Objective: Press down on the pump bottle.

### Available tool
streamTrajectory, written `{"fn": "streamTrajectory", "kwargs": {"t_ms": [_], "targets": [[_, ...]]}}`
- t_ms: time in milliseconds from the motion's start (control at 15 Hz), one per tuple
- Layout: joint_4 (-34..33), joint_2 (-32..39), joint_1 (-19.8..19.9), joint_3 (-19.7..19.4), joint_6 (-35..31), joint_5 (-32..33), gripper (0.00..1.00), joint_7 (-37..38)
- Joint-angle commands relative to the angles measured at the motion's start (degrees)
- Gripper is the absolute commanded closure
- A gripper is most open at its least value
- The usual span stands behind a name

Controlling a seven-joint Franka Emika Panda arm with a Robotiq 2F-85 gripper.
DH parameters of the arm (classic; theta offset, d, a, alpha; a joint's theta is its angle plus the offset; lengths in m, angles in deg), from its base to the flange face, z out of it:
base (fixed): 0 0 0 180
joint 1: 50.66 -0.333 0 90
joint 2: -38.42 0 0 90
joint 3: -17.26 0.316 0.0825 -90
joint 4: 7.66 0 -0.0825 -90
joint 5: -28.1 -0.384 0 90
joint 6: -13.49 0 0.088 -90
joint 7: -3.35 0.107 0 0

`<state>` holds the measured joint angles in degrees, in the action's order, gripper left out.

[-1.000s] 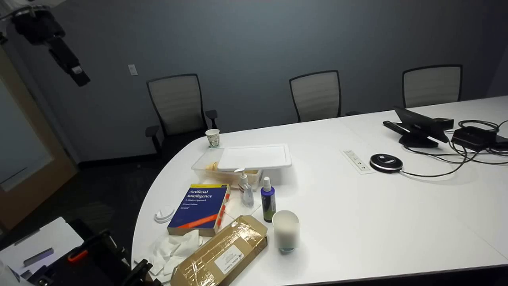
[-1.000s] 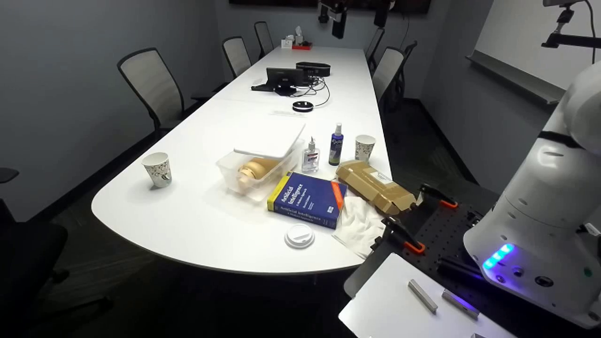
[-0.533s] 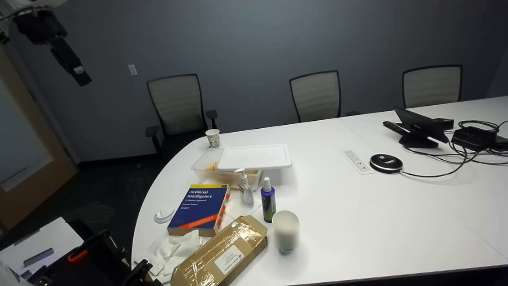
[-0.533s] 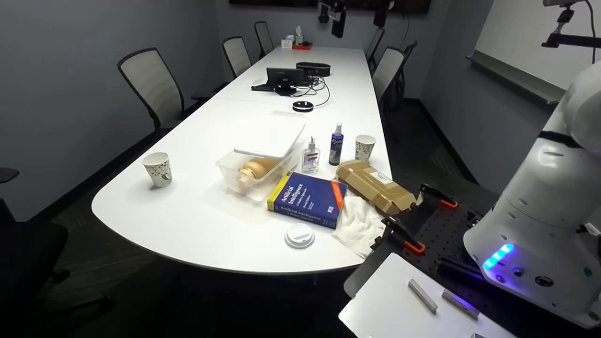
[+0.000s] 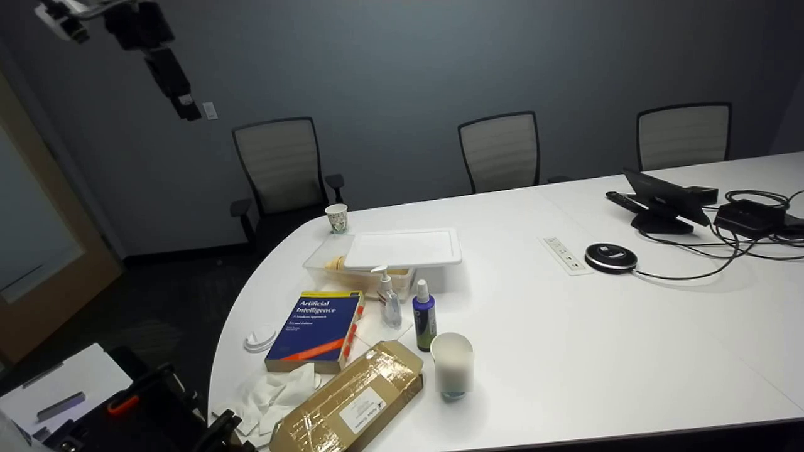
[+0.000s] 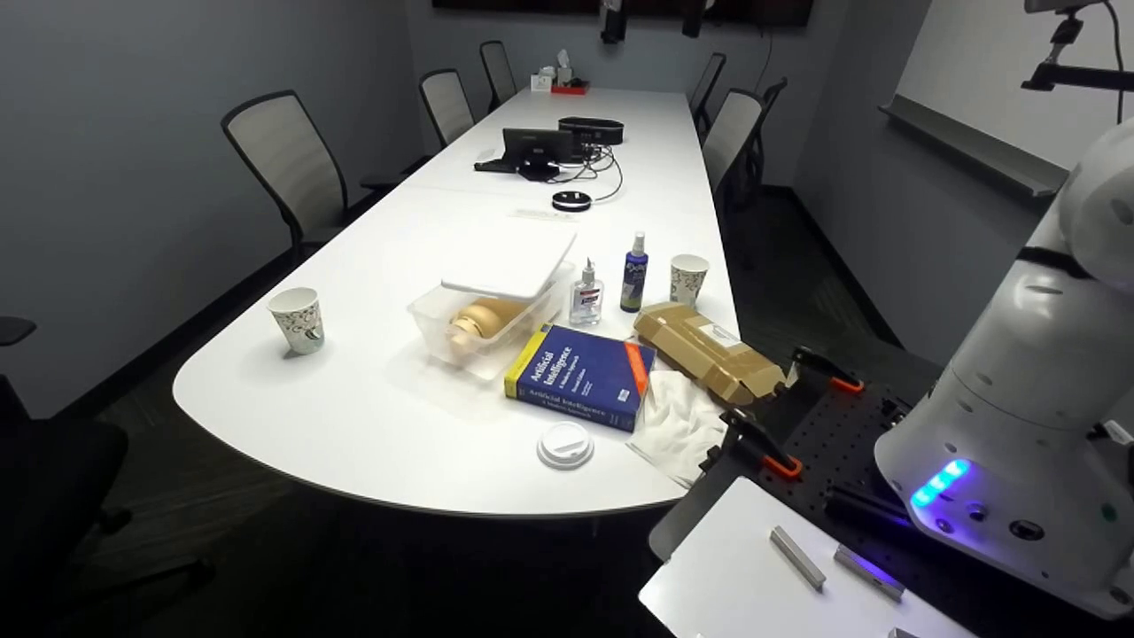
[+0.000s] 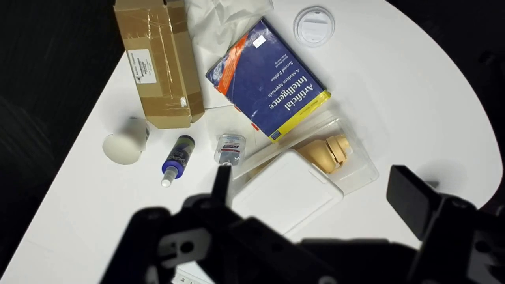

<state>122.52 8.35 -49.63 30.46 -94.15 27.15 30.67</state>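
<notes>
The pump bottle [image 5: 391,309] is small, clear and whitish with a white pump head. It stands upright on the white table, also in an exterior view [image 6: 586,303]. In the wrist view the pump bottle [image 7: 230,149] lies just beyond the left fingertip, which hides most of its pump head. My gripper [image 7: 311,173] is open and empty, its fingers wide apart, high above the table. In an exterior view the gripper [image 5: 188,116] hangs at the upper left, well apart from the bottle. In an exterior view only the gripper's fingertips [image 6: 654,25] show at the top edge.
A dark blue spray bottle [image 5: 424,320] stands beside the pump bottle. A clear box [image 6: 483,354] with its lid [image 6: 518,261] askew touches or nearly touches it. A blue book [image 6: 580,377], cardboard box [image 6: 709,350] and two paper cups [image 6: 688,279] [image 6: 299,321] are around.
My gripper has moved right and slightly up in an exterior view, and up and left, mostly out of the picture, in an exterior view. The objects on the table have not moved.
</notes>
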Motion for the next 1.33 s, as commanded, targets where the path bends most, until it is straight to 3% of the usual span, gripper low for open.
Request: {"fn": "streamTrajectory", "kwargs": {"t_ms": [0, 600, 1267], "targets": [[-8.24, 9.87, 1.54, -3.43, -0.35, 1.30, 0.00, -1.96], [-19.27, 30.10, 2.08, -12.48, -7.86, 0.56, 0.00, -10.98], [-25.28, 48.17, 4.05, -16.72, -12.54, -4.15, 0.00, -19.54]]}}
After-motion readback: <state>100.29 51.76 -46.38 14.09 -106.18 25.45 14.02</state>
